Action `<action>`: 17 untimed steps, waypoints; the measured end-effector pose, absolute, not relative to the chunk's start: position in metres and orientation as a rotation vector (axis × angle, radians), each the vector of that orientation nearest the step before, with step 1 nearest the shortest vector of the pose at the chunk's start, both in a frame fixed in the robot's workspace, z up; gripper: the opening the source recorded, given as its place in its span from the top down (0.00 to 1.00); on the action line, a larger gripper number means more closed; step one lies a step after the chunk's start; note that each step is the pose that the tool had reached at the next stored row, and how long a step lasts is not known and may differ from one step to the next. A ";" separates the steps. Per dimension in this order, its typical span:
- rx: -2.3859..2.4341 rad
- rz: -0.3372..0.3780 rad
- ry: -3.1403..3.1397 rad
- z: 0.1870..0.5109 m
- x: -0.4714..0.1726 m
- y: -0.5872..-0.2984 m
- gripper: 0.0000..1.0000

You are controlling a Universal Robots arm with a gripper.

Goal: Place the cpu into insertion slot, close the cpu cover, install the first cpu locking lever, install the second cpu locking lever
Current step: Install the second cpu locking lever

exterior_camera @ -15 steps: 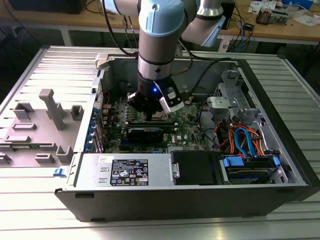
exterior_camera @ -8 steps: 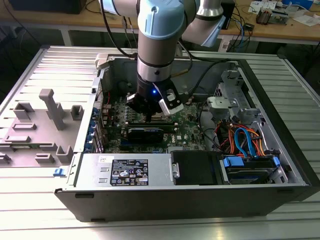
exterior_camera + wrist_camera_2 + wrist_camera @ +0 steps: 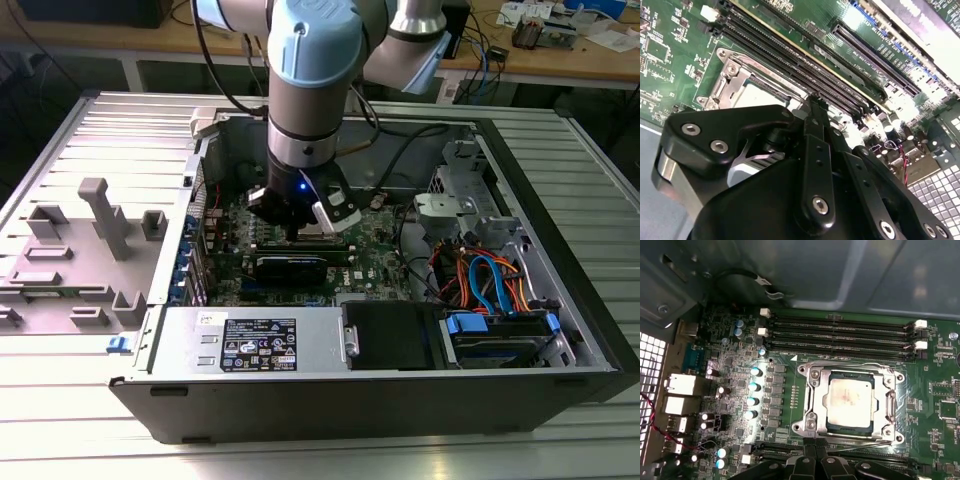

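Note:
The cpu (image 3: 847, 397), a silvery square chip, lies flat in the insertion slot (image 3: 809, 424) on the green motherboard. The silver cpu cover (image 3: 891, 401) is down around it, framing the chip. A thin wire locking lever (image 3: 850, 364) runs along the socket's side that faces the memory slots. Another wire lever (image 3: 860, 441) lies along the opposite side. My gripper (image 3: 816, 446) sits at that edge, its two black fingers together, tips touching or just above the socket rim. In the second wrist view the gripper (image 3: 812, 107) hangs over the socket (image 3: 742, 82). In the exterior view the gripper (image 3: 293, 232) is low inside the computer case.
Long black memory slots (image 3: 840, 332) run beside the socket. Capacitors (image 3: 755, 387) and rear ports (image 3: 680, 385) stand nearby. A black expansion card (image 3: 300, 265), the power supply (image 3: 250, 340) and drive cables (image 3: 490, 280) fill the open case. A grey fixture (image 3: 100, 215) sits outside the case at the exterior view's left.

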State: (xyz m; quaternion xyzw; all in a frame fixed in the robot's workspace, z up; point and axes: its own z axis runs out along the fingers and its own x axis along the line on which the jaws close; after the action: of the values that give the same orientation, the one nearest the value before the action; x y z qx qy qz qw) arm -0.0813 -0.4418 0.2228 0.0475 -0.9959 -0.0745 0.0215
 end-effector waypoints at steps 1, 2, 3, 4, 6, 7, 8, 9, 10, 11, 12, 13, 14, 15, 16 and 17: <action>0.150 -0.234 -3.086 0.223 -0.082 -0.442 0.89; 0.153 -0.237 -3.086 0.222 -0.082 -0.442 0.89; 0.159 -0.239 -3.085 0.222 -0.083 -0.443 0.89; 0.165 -0.240 -3.084 0.221 -0.083 -0.443 0.89; 0.175 -0.242 -3.083 0.219 -0.083 -0.443 0.89; 0.175 -0.242 -3.083 0.219 -0.083 -0.443 0.89; 0.175 -0.242 -3.083 0.219 -0.083 -0.443 0.89; 0.175 -0.242 -3.083 0.219 -0.084 -0.443 0.89; 0.175 -0.242 -3.083 0.219 -0.084 -0.443 0.89; 0.175 -0.242 -3.083 0.219 -0.084 -0.443 0.89; 0.175 -0.242 -3.083 0.219 -0.084 -0.443 0.89; 0.175 -0.242 -3.083 0.219 -0.084 -0.443 0.89; 0.175 -0.242 -3.083 0.219 -0.084 -0.443 0.89; 0.175 -0.242 -3.083 0.219 -0.084 -0.443 0.89; 0.175 -0.242 -3.083 0.219 -0.084 -0.443 0.89; 0.175 -0.242 -3.083 0.219 -0.084 -0.443 0.89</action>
State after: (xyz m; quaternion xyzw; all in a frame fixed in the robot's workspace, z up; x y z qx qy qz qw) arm -0.0844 -0.4429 0.2188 0.0566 -0.9951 -0.0782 0.0220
